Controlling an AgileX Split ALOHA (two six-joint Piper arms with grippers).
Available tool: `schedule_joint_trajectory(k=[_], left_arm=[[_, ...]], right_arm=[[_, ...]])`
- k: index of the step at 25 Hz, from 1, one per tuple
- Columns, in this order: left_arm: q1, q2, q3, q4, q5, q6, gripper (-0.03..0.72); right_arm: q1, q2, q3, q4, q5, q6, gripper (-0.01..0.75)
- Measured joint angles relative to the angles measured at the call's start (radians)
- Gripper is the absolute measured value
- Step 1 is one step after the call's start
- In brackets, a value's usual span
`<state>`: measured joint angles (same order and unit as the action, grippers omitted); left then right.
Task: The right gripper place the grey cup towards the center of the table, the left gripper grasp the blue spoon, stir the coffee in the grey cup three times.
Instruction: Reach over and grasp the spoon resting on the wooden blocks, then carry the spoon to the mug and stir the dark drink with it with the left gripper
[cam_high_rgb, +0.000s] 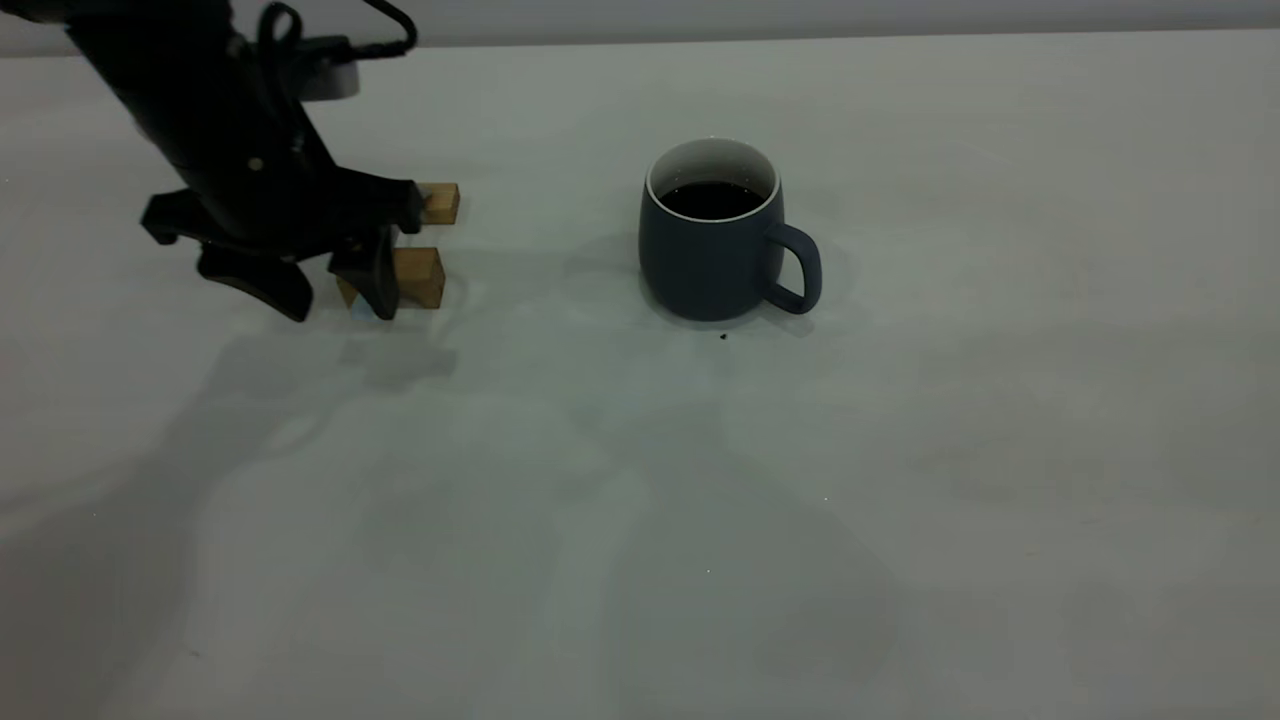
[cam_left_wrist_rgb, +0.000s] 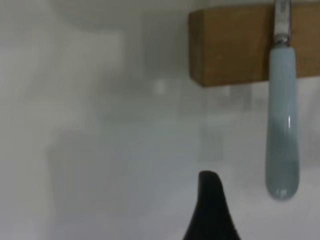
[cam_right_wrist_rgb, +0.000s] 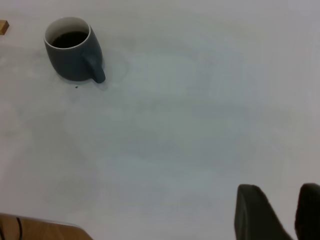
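Note:
The grey cup (cam_high_rgb: 712, 245) stands upright near the middle of the table (cam_high_rgb: 900, 480), handle toward the right, with dark coffee (cam_high_rgb: 712, 198) inside. It also shows far off in the right wrist view as the cup (cam_right_wrist_rgb: 72, 57). The blue spoon (cam_left_wrist_rgb: 283, 125) lies across a wooden block (cam_left_wrist_rgb: 235, 47), its pale handle end hanging free. My left gripper (cam_high_rgb: 338, 303) is open, low over the blocks, fingers straddling the handle end without touching it; one finger (cam_left_wrist_rgb: 210, 210) shows in the left wrist view. My right gripper (cam_right_wrist_rgb: 292, 200) is partly shut and empty, well away from the cup.
Two tan wooden blocks (cam_high_rgb: 440, 203) (cam_high_rgb: 420, 277) sit at the left, right of the left gripper. A dark speck (cam_high_rgb: 722, 336) lies just in front of the cup. A block corner (cam_right_wrist_rgb: 3, 26) and a wooden edge (cam_right_wrist_rgb: 40, 227) show in the right wrist view.

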<state>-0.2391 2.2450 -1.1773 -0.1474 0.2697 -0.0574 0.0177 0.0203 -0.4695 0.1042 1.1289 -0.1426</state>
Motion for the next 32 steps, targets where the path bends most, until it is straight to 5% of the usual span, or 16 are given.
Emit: schedule_joint_trajectory(k=[10, 19, 24, 32], left_arm=[[-0.001, 0.091, -0.109, -0.005, 0.027, -0.001, 0.542], [-0.001, 0.093, -0.116, -0.042, 0.024, -0.002, 0.160], [-0.001, 0.080, -0.144, -0.079, 0.121, -0.006, 0.161], [-0.001, -0.021, -0.334, -0.088, 0.446, -0.127, 0.161]], right_arm=[[0.000, 0.000, 0.000, 0.000, 0.000, 0.000, 0.238], [0.000, 0.000, 0.000, 0.000, 0.000, 0.000, 0.238], [0.000, 0.000, 0.000, 0.000, 0.000, 0.000, 0.238], [0.000, 0.000, 0.000, 0.000, 0.000, 0.000, 0.238]])
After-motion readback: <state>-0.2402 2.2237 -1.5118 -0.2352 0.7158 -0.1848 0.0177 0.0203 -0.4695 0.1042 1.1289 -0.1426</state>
